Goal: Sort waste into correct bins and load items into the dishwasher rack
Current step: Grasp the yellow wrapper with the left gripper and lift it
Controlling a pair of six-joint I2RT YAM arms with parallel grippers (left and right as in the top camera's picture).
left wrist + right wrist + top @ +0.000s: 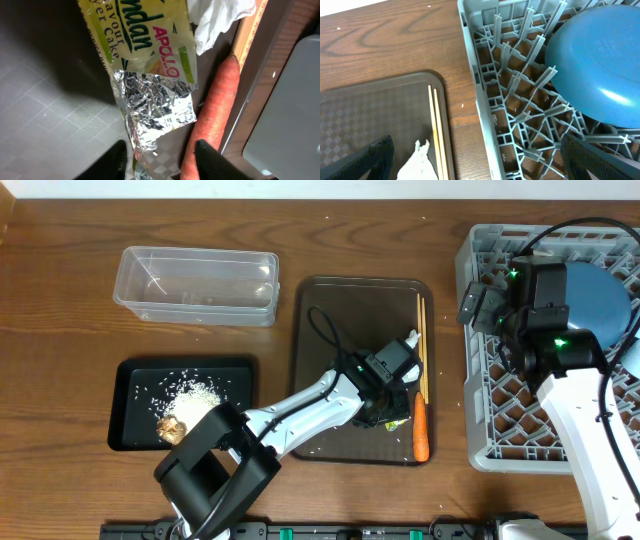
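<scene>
Foil wrapper (150, 75) | left fingers (215, 160) parted astride it, arm (300, 415) stretched across tray (330, 310) | right fingers (365, 160) spread above rack (520, 100)

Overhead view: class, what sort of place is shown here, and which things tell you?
Probably a mock dish-clearing station: a grey dishwasher rack holding a blue plate, a brown serving tray with chopsticks and a carrot, and a black tray of rice.
</scene>
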